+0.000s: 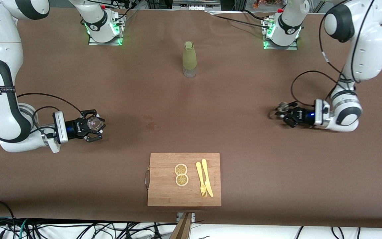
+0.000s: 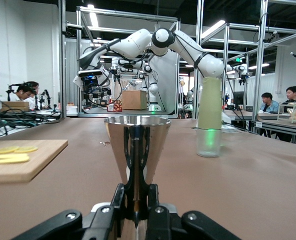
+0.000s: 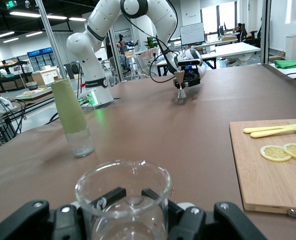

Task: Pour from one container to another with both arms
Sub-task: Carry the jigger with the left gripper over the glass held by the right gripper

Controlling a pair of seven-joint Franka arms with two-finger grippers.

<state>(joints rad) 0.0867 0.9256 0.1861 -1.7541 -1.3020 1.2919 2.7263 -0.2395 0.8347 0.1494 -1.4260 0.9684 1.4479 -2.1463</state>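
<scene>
My right gripper (image 1: pixel 95 127) is shut on the small clear glass tumbler (image 1: pixel 95 123), well above the table toward the right arm's end. The right wrist view has the tumbler (image 3: pixel 121 197) upright between the black fingers (image 3: pixel 109 196), rim up. Toward the left arm's end, my left gripper (image 1: pixel 284 114) is shut on the silvery hourglass measuring cup (image 1: pixel 281 107). The left wrist view shows that cup (image 2: pixel 136 142) upright, pinched at its narrow waist. The measuring cup (image 3: pixel 180 84) also appears small in the right wrist view.
A tall olive-green sleeved bottle (image 1: pixel 189 59) stands mid-table near the robots' bases. A wooden cutting board (image 1: pixel 164 166) with two lemon slices (image 1: pixel 181 174), a yellow fork (image 1: pixel 201 179) and knife (image 1: pixel 207 177) lies near the front edge.
</scene>
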